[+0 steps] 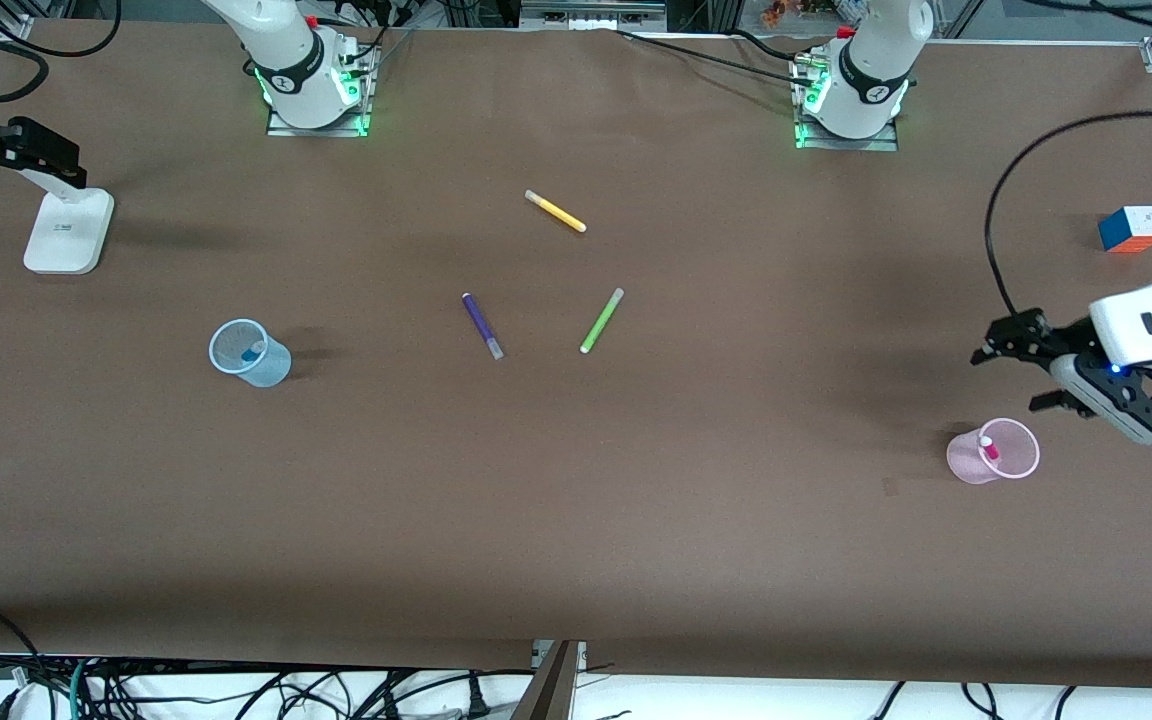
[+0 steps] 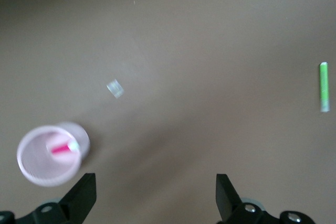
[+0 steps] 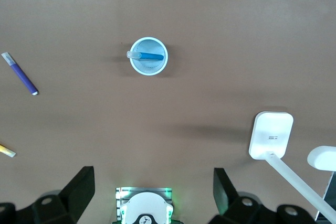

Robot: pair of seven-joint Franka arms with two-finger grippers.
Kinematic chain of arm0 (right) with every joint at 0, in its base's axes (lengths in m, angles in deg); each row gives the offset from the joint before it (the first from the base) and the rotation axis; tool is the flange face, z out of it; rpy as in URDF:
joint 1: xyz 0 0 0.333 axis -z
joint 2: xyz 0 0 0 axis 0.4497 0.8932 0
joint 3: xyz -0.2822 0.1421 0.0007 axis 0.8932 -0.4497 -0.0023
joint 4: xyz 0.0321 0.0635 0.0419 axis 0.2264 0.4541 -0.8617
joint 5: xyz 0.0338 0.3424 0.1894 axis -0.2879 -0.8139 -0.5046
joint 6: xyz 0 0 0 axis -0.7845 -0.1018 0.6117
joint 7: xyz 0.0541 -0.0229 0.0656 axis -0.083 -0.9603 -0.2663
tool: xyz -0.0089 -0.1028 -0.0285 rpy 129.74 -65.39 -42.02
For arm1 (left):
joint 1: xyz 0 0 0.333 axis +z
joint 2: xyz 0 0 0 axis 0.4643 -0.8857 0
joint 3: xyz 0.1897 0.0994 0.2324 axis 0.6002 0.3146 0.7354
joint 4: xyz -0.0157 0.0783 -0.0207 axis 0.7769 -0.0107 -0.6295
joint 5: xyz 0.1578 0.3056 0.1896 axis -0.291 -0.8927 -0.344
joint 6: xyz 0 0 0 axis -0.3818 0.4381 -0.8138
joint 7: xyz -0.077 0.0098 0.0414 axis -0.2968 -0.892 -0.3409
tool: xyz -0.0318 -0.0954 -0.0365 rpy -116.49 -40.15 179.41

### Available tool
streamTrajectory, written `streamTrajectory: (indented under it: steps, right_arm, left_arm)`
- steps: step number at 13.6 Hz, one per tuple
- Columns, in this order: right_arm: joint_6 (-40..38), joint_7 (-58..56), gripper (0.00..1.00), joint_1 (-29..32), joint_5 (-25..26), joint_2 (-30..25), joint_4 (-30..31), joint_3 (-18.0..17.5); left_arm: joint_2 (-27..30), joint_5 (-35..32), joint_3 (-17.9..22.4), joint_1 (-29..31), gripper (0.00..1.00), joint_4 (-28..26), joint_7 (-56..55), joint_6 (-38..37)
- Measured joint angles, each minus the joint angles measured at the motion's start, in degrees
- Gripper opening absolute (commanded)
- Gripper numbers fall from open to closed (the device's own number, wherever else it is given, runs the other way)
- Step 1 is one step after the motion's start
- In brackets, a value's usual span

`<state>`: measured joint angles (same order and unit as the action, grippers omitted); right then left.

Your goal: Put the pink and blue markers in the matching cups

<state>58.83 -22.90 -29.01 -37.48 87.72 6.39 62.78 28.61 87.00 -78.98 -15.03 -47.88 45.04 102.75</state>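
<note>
The light blue cup (image 1: 271, 367) stands toward the right arm's end of the table with the blue marker (image 1: 256, 350) in it. Both show in the right wrist view, the cup (image 3: 152, 67) and the marker (image 3: 150, 56). The light pink cup (image 1: 962, 461) stands toward the left arm's end with the pink marker (image 1: 989, 448) in it. The left wrist view shows this cup (image 2: 34, 167) and marker (image 2: 61, 149) too. My left gripper (image 1: 1021, 375) is open and empty, over the table beside the pink cup (image 2: 154, 198). My right gripper (image 3: 152, 195) is open and empty, high over its own base.
A purple pen (image 1: 482, 325), a lime-green pen (image 1: 601, 320) and a yellow pen (image 1: 556, 211) lie mid-table. A white stand (image 1: 68, 232) sits at the right arm's end. A colour cube (image 1: 1129, 229) sits at the left arm's end.
</note>
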Motion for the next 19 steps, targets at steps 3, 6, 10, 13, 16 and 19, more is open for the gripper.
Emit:
streamTrajectory:
  steps: [3,6,10,13,16,19]
  right_arm:
    - [0.0,0.0,1.00,0.3,0.0,0.2,-0.3,0.1]
    - [0.0,0.0,1.00,0.4,0.0,0.3,-0.4,0.1]
    - [0.0,0.0,1.00,0.4,-0.1,0.6,-0.4,0.1]
    - [0.0,0.0,1.00,0.4,-0.1,0.7,-0.5,0.1]
    - [0.0,0.0,1.00,0.4,-0.4,0.7,-0.5,0.1]
    - [0.0,0.0,1.00,0.4,-0.6,0.7,-0.5,0.1]
  left_arm:
    - [2.3,-5.1,-0.1,-6.5,1.00,8.0,-18.5,-15.2]
    - [2.3,-7.4,-0.1,-11.6,1.00,12.6,-29.5,-22.1]
    - [2.3,-9.3,-0.1,-18.3,1.00,13.5,-38.7,-25.9]
    - [2.3,-10.0,0.0,-19.3,1.00,13.5,-39.5,-25.8]
    - [2.5,-10.0,0.2,-19.2,1.00,13.8,-39.2,-25.2]
    - [5.5,-10.0,0.4,-18.8,1.00,10.9,-35.6,-20.5]
